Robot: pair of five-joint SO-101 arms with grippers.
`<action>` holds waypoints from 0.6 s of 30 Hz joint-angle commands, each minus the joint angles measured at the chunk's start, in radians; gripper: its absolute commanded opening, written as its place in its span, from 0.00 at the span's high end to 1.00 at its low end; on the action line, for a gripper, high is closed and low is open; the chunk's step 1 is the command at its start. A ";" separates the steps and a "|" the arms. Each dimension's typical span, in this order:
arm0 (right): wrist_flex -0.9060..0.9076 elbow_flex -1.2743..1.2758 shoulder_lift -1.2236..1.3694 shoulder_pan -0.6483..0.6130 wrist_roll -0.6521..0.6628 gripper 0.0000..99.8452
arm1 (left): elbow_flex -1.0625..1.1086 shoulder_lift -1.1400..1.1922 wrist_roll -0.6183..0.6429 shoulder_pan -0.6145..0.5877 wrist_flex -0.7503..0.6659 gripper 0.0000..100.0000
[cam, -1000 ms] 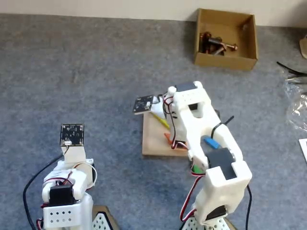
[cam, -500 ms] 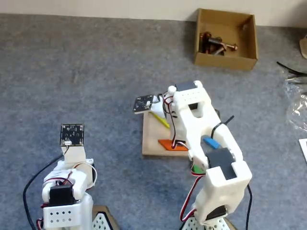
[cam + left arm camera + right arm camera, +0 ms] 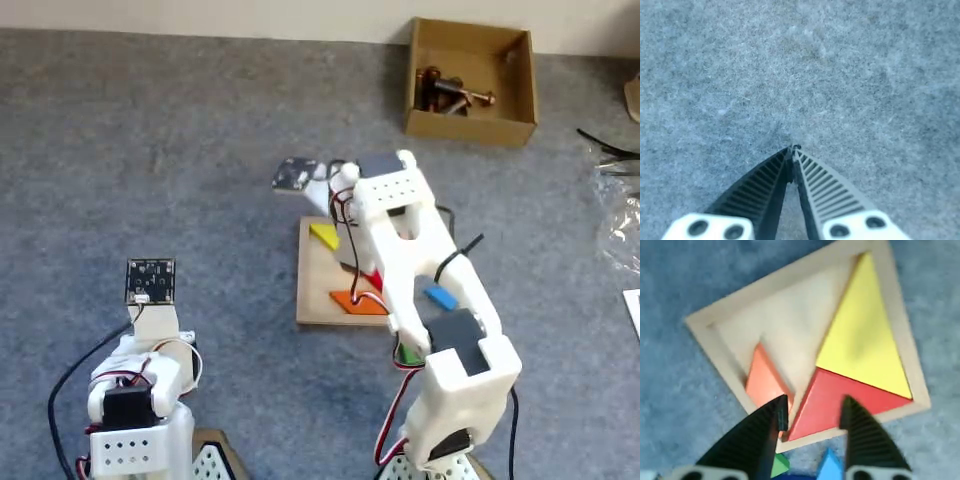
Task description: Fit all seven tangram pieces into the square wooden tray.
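Your left gripper [image 3: 792,150] hangs pressed together over bare carpet [image 3: 840,60]. Your right gripper [image 3: 815,407] hangs spread and empty above the partly filled tray [image 3: 705,322]. The blue piece [image 3: 440,297], just right of it, looks light, stiff and thin, so pinch opposite edges.

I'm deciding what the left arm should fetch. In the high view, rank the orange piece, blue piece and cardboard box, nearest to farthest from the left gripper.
From the left gripper:
1. orange piece, inside the wooden tray.
2. blue piece, on the carpet beyond the tray.
3. cardboard box, at the far side.
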 commanded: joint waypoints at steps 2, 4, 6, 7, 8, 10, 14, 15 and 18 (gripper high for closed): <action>0.038 -0.102 -0.038 0.077 -0.138 0.98 | 0.021 0.007 0.002 -0.008 0.008 1.00; 0.097 -0.124 -0.038 0.113 -0.153 1.00 | 0.021 0.007 0.002 -0.008 0.008 1.00; 0.170 -0.150 -0.038 0.150 -0.160 1.00 | 0.021 0.007 0.002 -0.008 0.008 1.00; 0.205 -0.168 -0.038 0.171 -0.160 1.00 | 0.021 0.007 0.002 -0.008 0.008 1.00; 0.234 -0.186 -0.038 0.191 -0.160 1.00 | 0.021 0.007 0.002 -0.008 0.008 1.00; 0.278 -0.232 -0.038 0.237 -0.161 1.00 | 0.021 0.007 0.002 -0.008 0.008 1.00; 0.323 -0.323 -0.038 0.338 -0.253 1.00 | 0.021 0.007 0.002 -0.008 0.008 1.00; 0.323 -0.335 -0.038 0.363 -0.281 1.00 | 0.021 0.007 0.002 -0.008 0.008 1.00; 0.323 -0.354 -0.039 0.423 -0.298 1.00 | 0.021 0.007 0.002 -0.008 0.008 1.00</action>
